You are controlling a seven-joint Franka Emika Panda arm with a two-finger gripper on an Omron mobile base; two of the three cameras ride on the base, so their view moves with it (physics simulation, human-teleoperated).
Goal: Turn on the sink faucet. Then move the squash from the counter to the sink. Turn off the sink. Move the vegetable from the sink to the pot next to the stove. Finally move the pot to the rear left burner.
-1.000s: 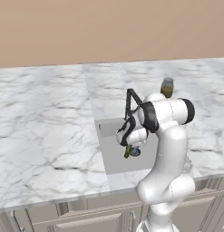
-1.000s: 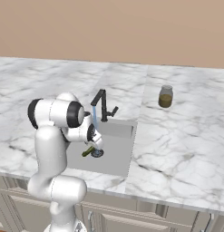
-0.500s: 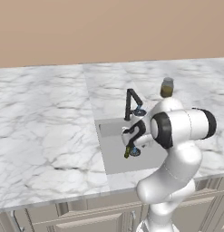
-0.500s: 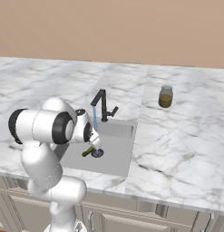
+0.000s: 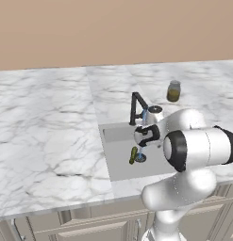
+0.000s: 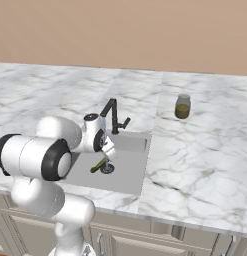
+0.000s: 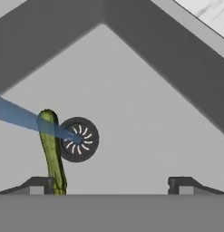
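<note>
Squash lay in the sink under the spread tool, water running.

In the hand view the tool (image 7: 111, 183) stood wide apart and empty, only its two dark tips visible at the bottom edge. The squash (image 7: 52, 152) lay on the basin floor just inside the left tip, its lower end cut off by the frame and its upper end crossed by the blue stream that ended at the drain (image 7: 78, 139). From the base cameras the arm hid most of the tool, and the sink (image 5: 118, 162) was partly covered. The faucet (image 5: 136, 107) rose just behind the tool. A glass jar (image 6: 182, 106) stood well apart on the tabletop (image 5: 47, 136).
</note>
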